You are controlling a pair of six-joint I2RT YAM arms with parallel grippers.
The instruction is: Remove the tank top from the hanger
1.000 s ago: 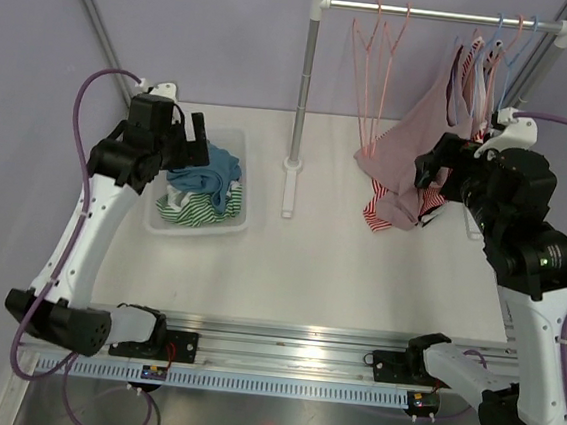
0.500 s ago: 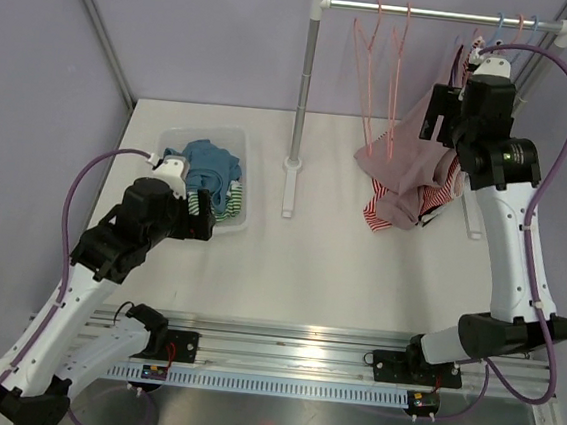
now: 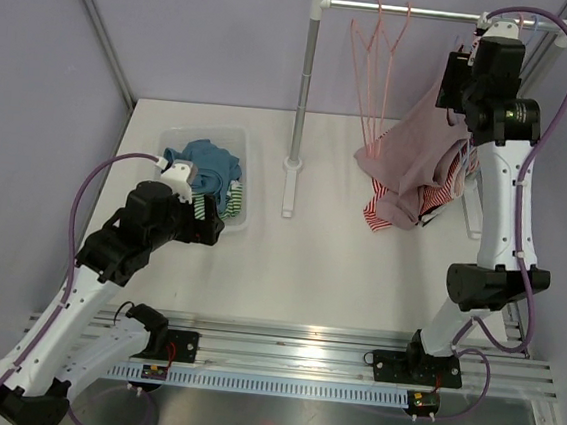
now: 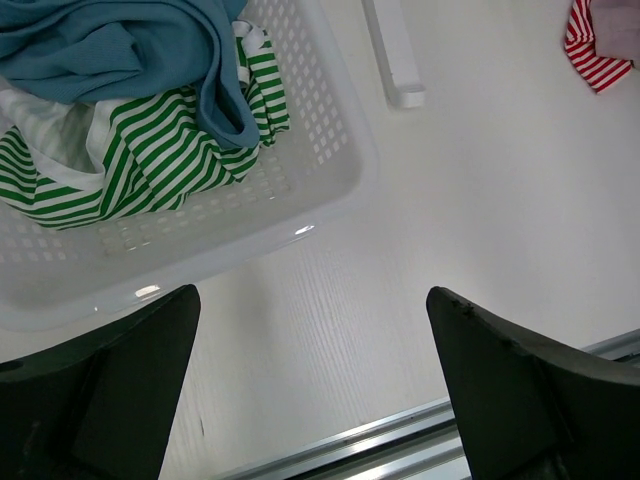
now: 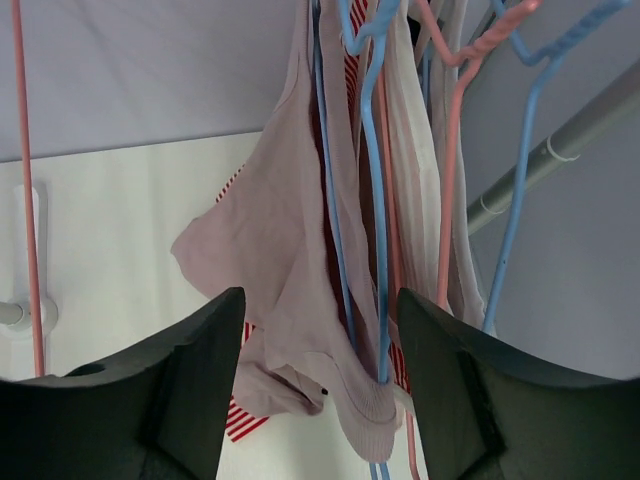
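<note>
A pale pink tank top (image 5: pixel 290 250) hangs on a blue hanger (image 5: pixel 372 180) from the rail (image 3: pixel 403 10), its hem pooled on the table (image 3: pixel 415 155). A red-striped garment (image 3: pixel 402 212) hangs behind it, beside a pink hanger (image 5: pixel 445 200). My right gripper (image 5: pixel 320 305) is raised near the rail (image 3: pixel 455 83). It is open, its fingers on either side of the tank top's shoulder and the blue hanger wires, with gaps on both sides. My left gripper (image 4: pixel 315 295) is open and empty, well above the table by the basket (image 3: pixel 210 228).
A white basket (image 4: pixel 340 190) holds blue and green-striped clothes at the left. Empty pink hangers (image 3: pixel 379 51) hang mid-rail. The rack's post (image 3: pixel 303 84) and foot (image 4: pixel 395 60) stand at the table's centre. More pale garments and a blue hanger (image 5: pixel 520 200) crowd the rail's right end.
My right arm has moved level from beside the hanging clothes towards the rail. My left arm has pulled back from over the basket to its near side.
</note>
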